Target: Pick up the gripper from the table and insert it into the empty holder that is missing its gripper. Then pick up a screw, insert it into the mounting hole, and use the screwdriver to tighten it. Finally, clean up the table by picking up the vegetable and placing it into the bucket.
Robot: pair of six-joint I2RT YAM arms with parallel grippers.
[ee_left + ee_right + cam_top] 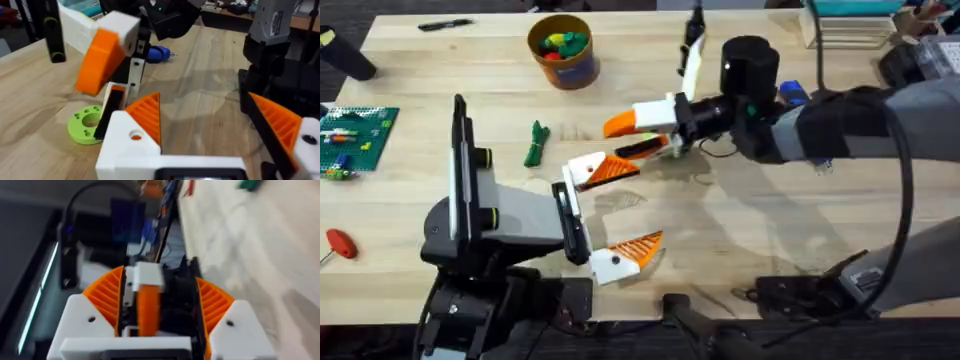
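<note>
Step in hand, by my reading: fetching a screw for the seated gripper's mounting hole.

My right gripper (pixel 157 280) is open around the orange wedge, which lies between its ribbed pads with the white holder block at its far end. It hangs above the table (pixel 770 230), near the middle. From the left wrist, wedge and block appear joined, and the seating is complete.

My left gripper (pixel 648 200) is spread wide, holds nothing and sits just below the part.

Procedure:
- Keep the right grip square on the screw; a tilt could jam it.
- Close the left gripper on the white block only, clear of the orange face.
- Press along the hole axis, without twisting.

The screwdriver (pixel 792 95) lies behind my right arm.
</note>
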